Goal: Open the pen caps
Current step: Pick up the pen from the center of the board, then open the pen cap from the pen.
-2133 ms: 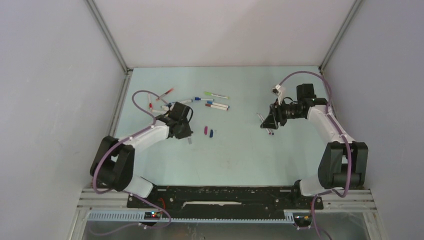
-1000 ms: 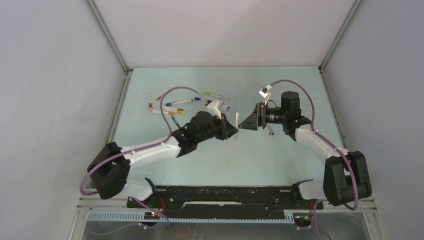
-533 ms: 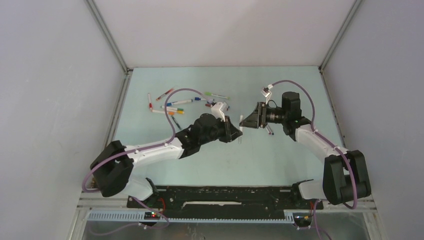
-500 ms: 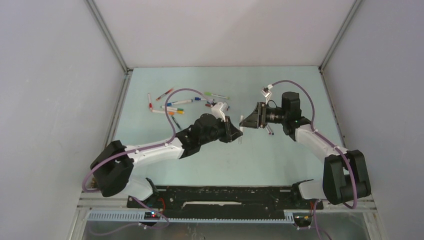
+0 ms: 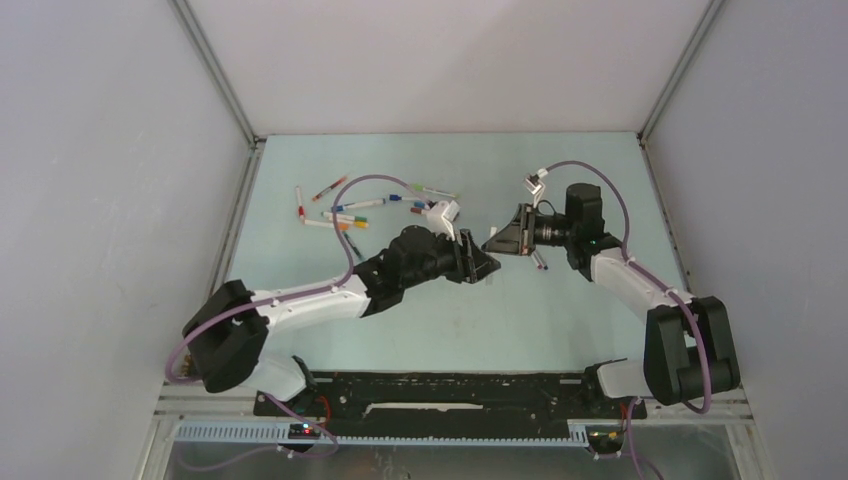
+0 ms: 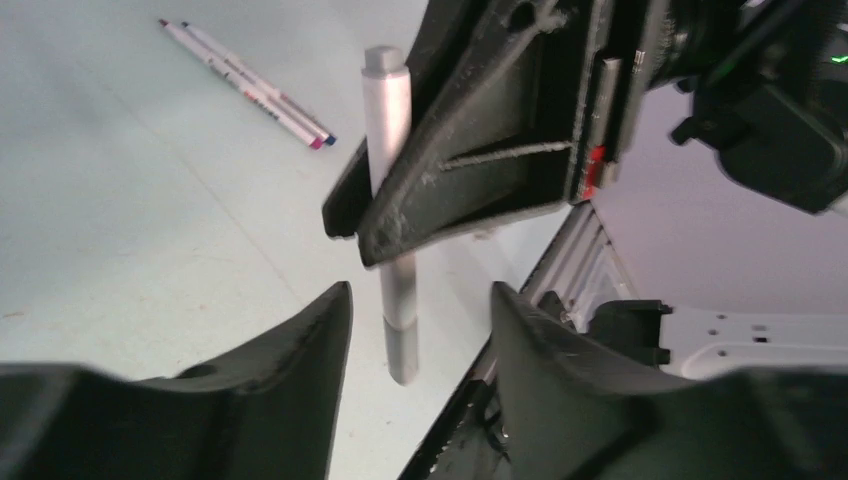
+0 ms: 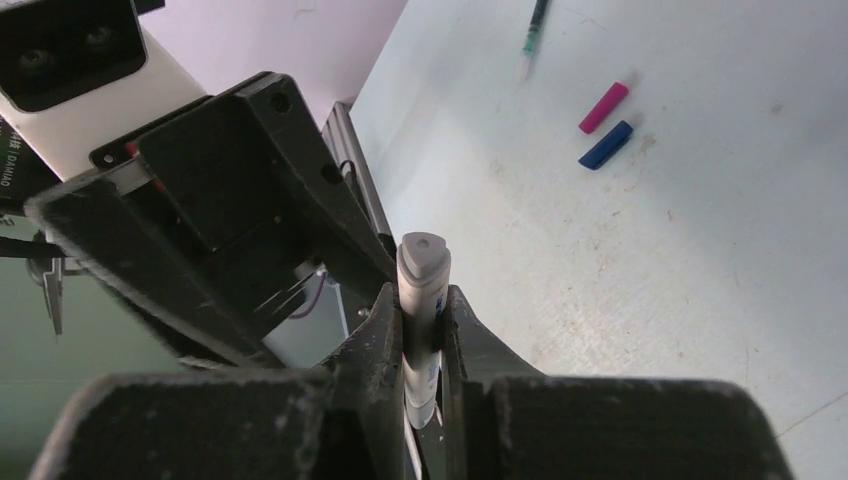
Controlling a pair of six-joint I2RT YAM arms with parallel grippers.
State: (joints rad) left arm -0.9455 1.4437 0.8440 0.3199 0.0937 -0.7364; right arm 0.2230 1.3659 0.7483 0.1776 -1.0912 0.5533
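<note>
My right gripper point(image 5: 497, 243) is shut on a slim white pen point(image 7: 422, 262) and holds it level above the table's middle. In the left wrist view the pen point(image 6: 387, 120) is in the right gripper's fingers point(image 6: 470, 170), and its grey front end point(image 6: 402, 345) is between the jaws of my left gripper point(image 6: 415, 330). The left gripper point(image 5: 483, 265) is open, with its jaws apart on either side of that end and not touching it. A pink cap point(image 7: 604, 107) and a blue cap point(image 7: 606, 145) lie loose on the table.
Several pens point(image 5: 345, 212) lie in a loose cluster at the back left of the pale green table point(image 5: 560, 320). Two more pens point(image 6: 250, 90) lie side by side. They lie under the right arm. Grey walls enclose the table.
The left arm has swung from the pen cluster to the middle with a pen. The right gripper has come left to meet it and is now shut on the pen.
</note>
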